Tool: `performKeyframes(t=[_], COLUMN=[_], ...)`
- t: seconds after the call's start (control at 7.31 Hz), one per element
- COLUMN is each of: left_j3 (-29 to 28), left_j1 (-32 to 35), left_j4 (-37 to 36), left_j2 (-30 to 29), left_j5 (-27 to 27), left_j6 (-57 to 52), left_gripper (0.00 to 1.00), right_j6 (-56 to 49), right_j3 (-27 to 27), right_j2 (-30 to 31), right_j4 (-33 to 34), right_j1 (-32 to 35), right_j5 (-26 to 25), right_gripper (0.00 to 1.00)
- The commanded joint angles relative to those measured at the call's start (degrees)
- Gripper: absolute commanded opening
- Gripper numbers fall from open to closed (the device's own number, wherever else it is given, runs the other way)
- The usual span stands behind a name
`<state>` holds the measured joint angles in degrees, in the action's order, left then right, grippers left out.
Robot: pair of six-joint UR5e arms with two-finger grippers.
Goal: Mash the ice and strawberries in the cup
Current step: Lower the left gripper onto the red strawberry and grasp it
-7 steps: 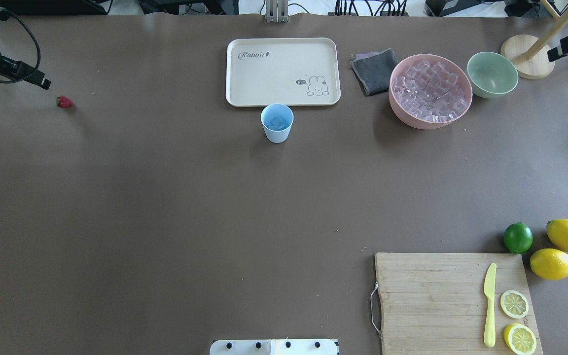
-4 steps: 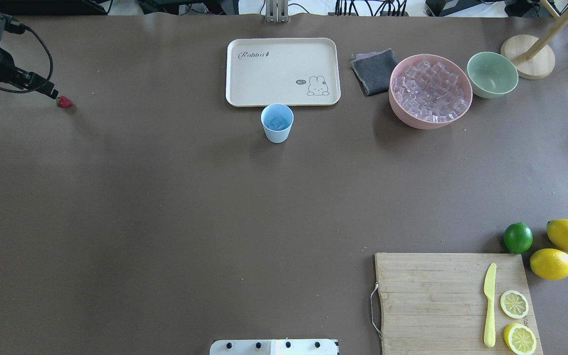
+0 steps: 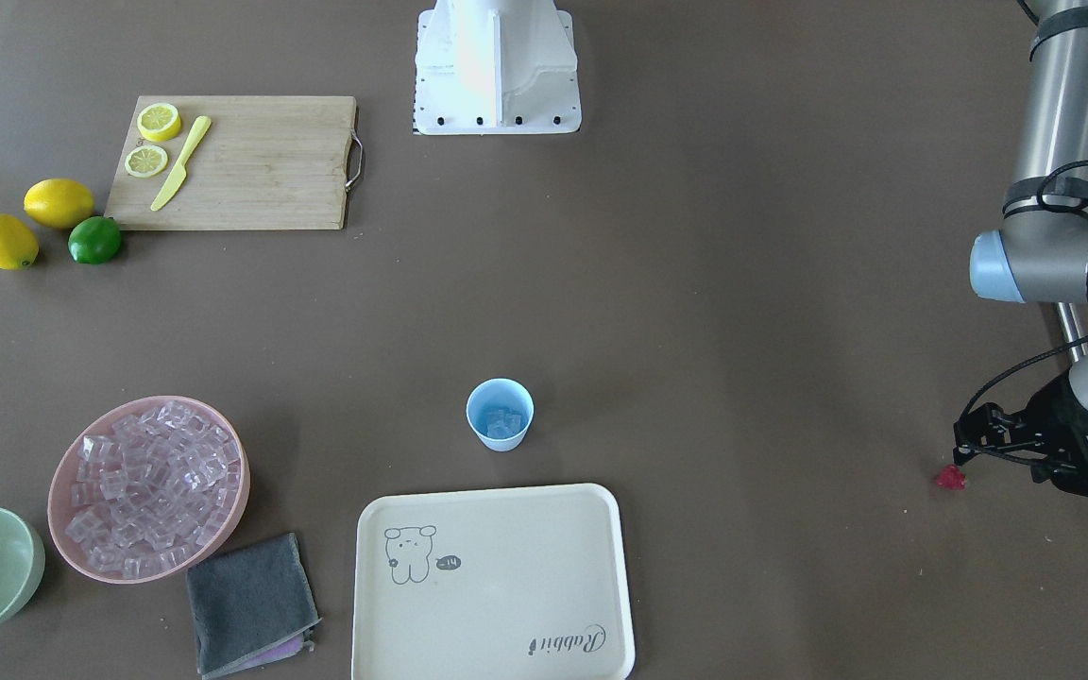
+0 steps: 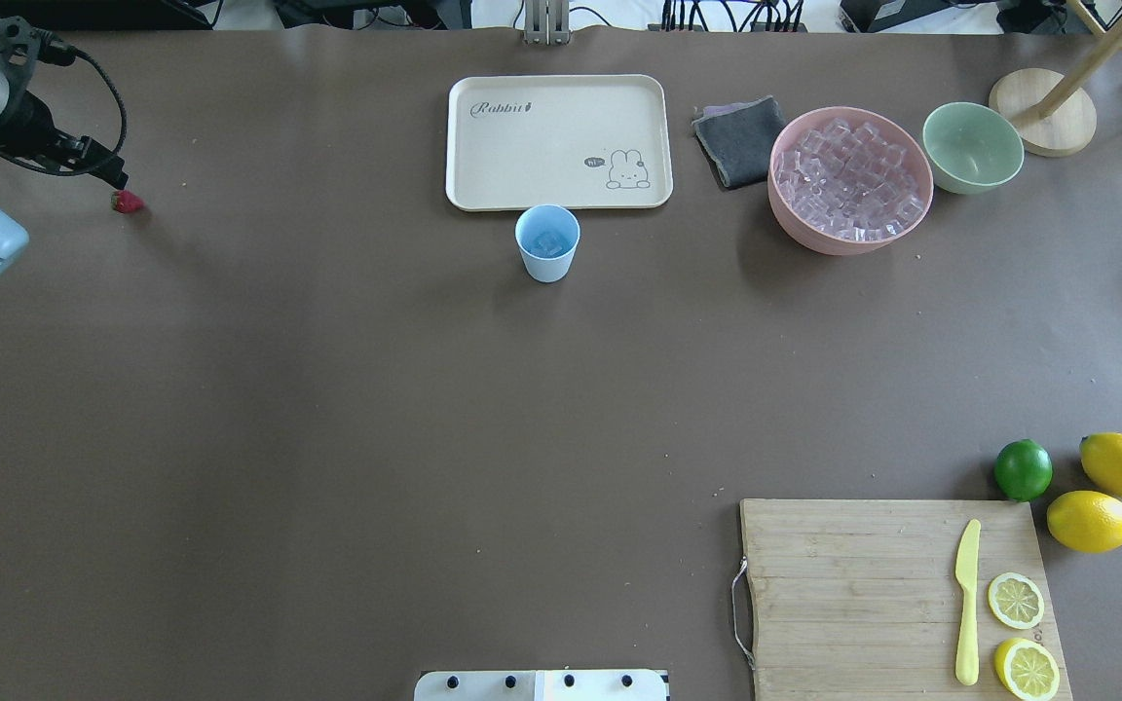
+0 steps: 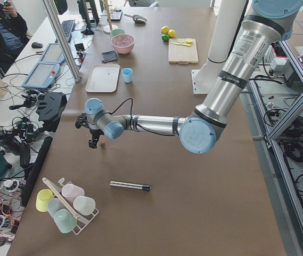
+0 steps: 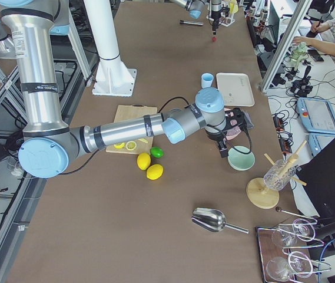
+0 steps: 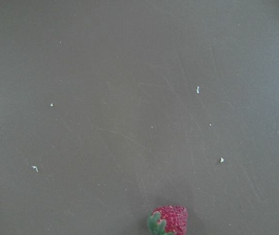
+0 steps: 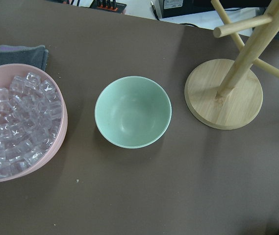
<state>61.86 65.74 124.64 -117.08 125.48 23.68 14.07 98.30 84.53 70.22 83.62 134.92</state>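
Observation:
The light-blue cup [image 4: 549, 269] stands just in front of the tray, with a few pieces of ice [image 4: 548, 243] at its bottom. More ice [image 4: 848, 180] fills the pink bowl [image 4: 921, 209]. One strawberry [image 4: 128, 202] lies on the table at the far left and shows at the bottom edge of the left wrist view [image 7: 171, 220]. My left gripper [image 4: 118, 179] hovers right beside and above it; I cannot tell how its jaws stand. My right gripper [image 6: 223, 150] hangs over the green bowl [image 8: 133, 118]. Its fingers are hidden in the wrist view.
A beige tray [image 4: 483, 190], a grey cloth [image 4: 739, 141] and a wooden stand [image 4: 1043, 112] line the far side. A cutting board [image 4: 853, 594] with a yellow knife and lemon slices, a lime [image 4: 1023, 468] and two lemons sit near right. A dark rod [image 5: 130, 185] lies beyond the strawberry.
My left arm has swung in from the left edge until its gripper tip is next to the strawberry. My right gripper has slid out past the right edge of the overhead view.

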Motion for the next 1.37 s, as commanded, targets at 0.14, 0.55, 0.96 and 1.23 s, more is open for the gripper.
performKeyframes(t=[0.14,0.55,0.96,1.23], left_j3=[-2.27,-2.53,-3.76,-4.20], left_j1=[-2.18,-3.59,-3.51,-3.42], left_j4=[0.08,-0.01,0.08,-0.01], left_j2=[-1.66,-1.57,-1.40,-1.57], left_j5=[-1.91,-1.91,-1.91,-1.91], left_j6=[0.31,0.22,0.22,0.40], left_gripper=[0.97,0.89,0.85,0.79], right_j6=[-0.27,-0.36,-0.54,-0.54], right_j3=[0.05,0.22,0.92,1.98], right_j2=[0.46,0.81,1.25,2.13], right_j4=[0.00,-0.09,-0.18,-0.18], right_j1=[0.23,1.45,2.34,2.42], right_j5=[-0.18,-0.09,-0.09,-0.09], right_gripper=[1.00,1.00,1.00,1.00])
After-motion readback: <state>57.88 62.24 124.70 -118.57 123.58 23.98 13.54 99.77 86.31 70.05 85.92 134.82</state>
